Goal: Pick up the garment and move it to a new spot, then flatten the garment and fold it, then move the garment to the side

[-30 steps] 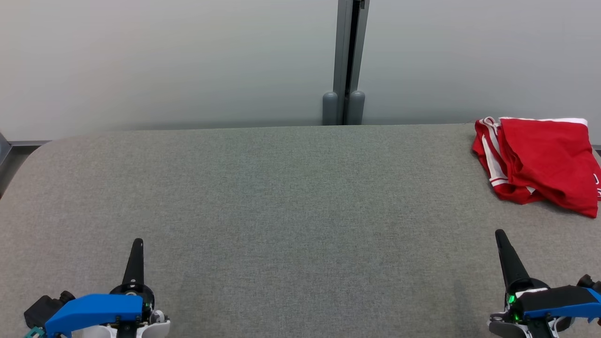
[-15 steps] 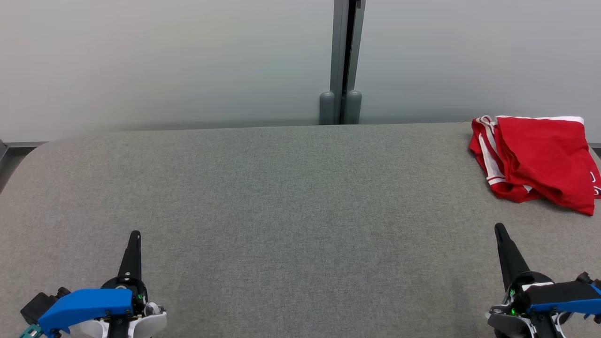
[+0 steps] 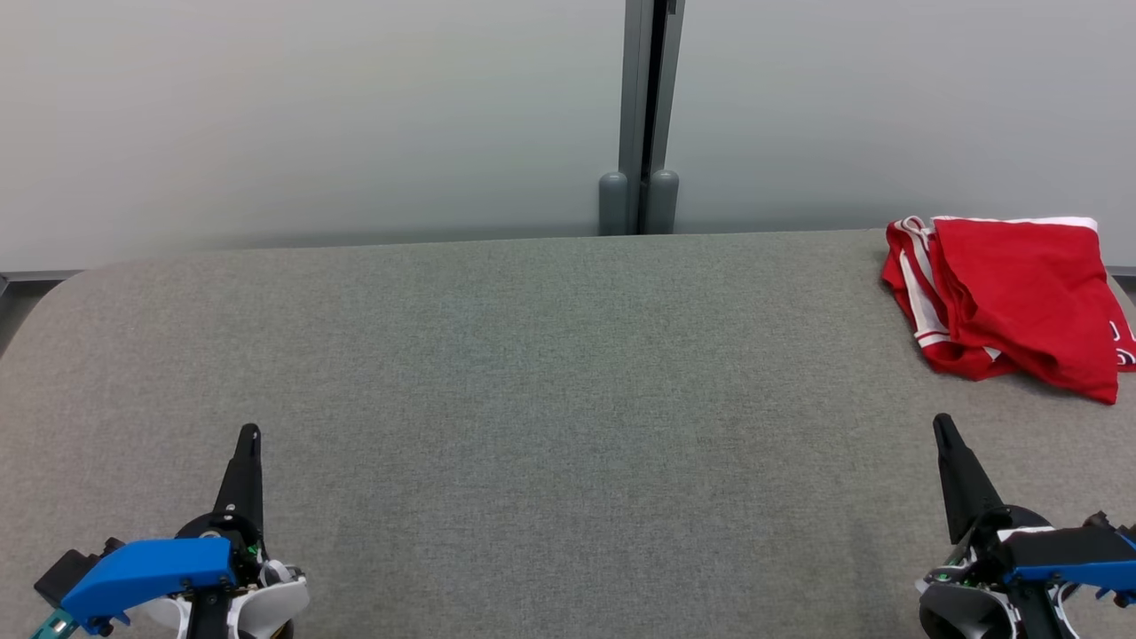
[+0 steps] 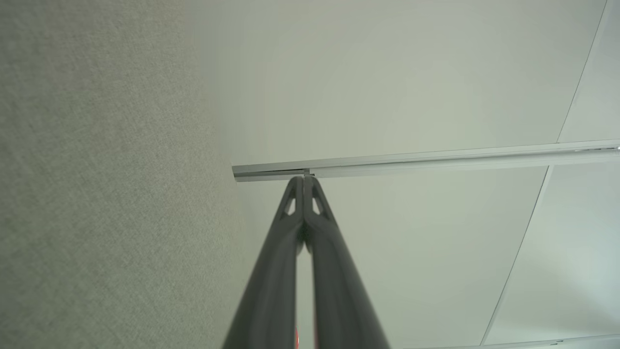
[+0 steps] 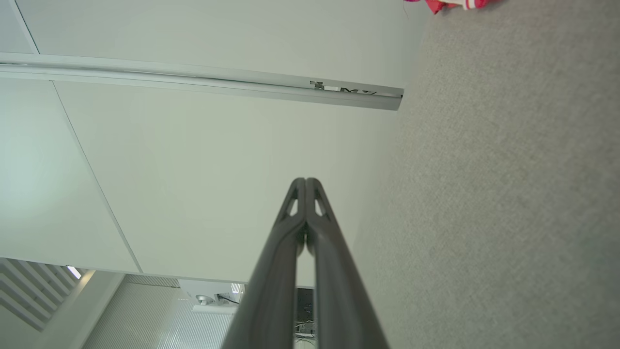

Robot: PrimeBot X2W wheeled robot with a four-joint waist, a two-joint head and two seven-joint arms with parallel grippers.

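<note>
Red garment [image 3: 1012,302] sits folded and rumpled at the far right corner of the desk [image 3: 550,373], ahead of the right claw [image 3: 940,422] and well apart from it. Long axis roughly left-right; striped side points left, white hem along far edge. Just desk cloth between them. Both claws clenched, tips touching; left claw [image 3: 249,432] much farther off. Grey post [image 3: 641,115] behind desk.
</note>
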